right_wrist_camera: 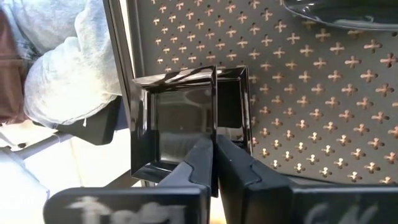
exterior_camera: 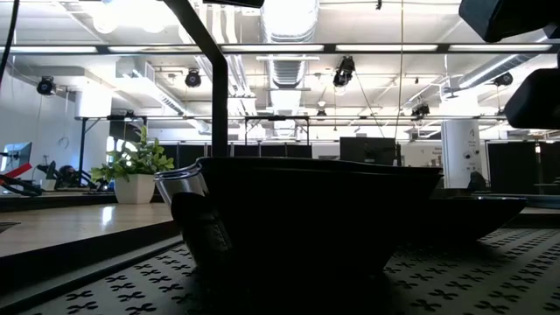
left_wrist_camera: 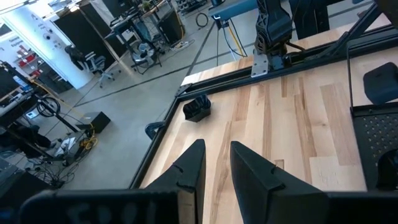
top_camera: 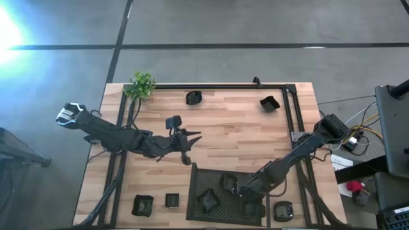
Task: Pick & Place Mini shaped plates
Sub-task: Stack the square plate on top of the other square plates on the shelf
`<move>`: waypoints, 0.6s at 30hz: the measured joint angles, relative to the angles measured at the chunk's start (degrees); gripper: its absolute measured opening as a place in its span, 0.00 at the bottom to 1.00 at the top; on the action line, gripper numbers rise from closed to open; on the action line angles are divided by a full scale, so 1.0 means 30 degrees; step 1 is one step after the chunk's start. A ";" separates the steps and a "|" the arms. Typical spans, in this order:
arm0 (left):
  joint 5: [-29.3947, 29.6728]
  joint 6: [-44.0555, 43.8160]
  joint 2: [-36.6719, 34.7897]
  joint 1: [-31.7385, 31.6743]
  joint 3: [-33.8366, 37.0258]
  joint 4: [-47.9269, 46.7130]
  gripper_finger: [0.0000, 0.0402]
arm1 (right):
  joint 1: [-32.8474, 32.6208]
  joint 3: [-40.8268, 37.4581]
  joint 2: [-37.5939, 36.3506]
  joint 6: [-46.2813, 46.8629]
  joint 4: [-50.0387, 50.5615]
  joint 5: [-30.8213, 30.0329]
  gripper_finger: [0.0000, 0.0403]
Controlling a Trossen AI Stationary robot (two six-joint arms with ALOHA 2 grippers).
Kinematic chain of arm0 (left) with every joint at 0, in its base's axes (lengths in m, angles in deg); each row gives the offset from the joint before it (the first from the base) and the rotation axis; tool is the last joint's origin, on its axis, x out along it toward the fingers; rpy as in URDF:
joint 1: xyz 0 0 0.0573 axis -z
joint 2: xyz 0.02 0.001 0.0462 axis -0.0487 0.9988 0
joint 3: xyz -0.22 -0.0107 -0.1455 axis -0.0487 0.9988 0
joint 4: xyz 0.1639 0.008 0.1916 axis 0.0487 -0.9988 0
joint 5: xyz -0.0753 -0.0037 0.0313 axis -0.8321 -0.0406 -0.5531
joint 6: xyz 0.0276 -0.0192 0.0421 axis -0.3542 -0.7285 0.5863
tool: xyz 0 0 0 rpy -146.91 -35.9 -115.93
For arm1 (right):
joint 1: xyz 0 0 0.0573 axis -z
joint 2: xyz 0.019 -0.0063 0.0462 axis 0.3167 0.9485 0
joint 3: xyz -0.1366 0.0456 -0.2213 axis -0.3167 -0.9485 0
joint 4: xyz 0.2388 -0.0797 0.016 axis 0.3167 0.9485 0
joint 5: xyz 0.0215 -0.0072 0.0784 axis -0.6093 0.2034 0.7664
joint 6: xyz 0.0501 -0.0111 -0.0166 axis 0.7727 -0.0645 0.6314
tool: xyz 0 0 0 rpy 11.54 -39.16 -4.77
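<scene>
Several black mini plates lie about. Two rest flat at the far side [top_camera: 193, 97] [top_camera: 270, 103], two at the near left [top_camera: 142, 204] [top_camera: 171, 200], and some on the black mesh tray [top_camera: 204, 176]. My right gripper [top_camera: 235, 186] reaches down over the tray and is shut on a square plate [right_wrist_camera: 183, 118] near the tray's edge. My left gripper [top_camera: 189, 144] hangs above the table's middle, open, with nothing between its fingers [left_wrist_camera: 186, 171]. In the low view a dark plate [exterior_camera: 315, 210] fills the front. My right gripper pinches one side wall [right_wrist_camera: 216, 124] of the square plate between its two fingers, one finger inside the dish and one outside. The fingers slant down onto it from above. The plate's bottom sits on the mesh tray [right_wrist_camera: 311, 93].
A small green plant [top_camera: 142, 84] stands at the far left corner. A dark frame rail [top_camera: 223, 85] runs along the table's far and side edges. A person in grey clothing [right_wrist_camera: 68, 62] is just beyond the tray's edge. Bare wood [top_camera: 236, 128] lies in the table's middle.
</scene>
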 joint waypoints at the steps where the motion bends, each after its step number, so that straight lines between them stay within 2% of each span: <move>1: 0.0000 0.0000 0.0000 0.0002 0.0000 0.0000 0.18 | -0.0005 0.0000 0.0000 -0.0014 -0.0015 -0.0012 0.03; 9: 0.0000 -0.0004 0.0000 -0.0001 0.0000 0.0000 0.18 | -0.0007 -0.0348 0.0053 -0.0390 -0.1530 -0.0610 0.02; 18: 0.0000 -0.0007 0.0000 0.0002 0.0000 -0.0033 0.18 | -0.0007 -0.0401 0.0182 -0.0403 -0.1562 -0.0605 0.04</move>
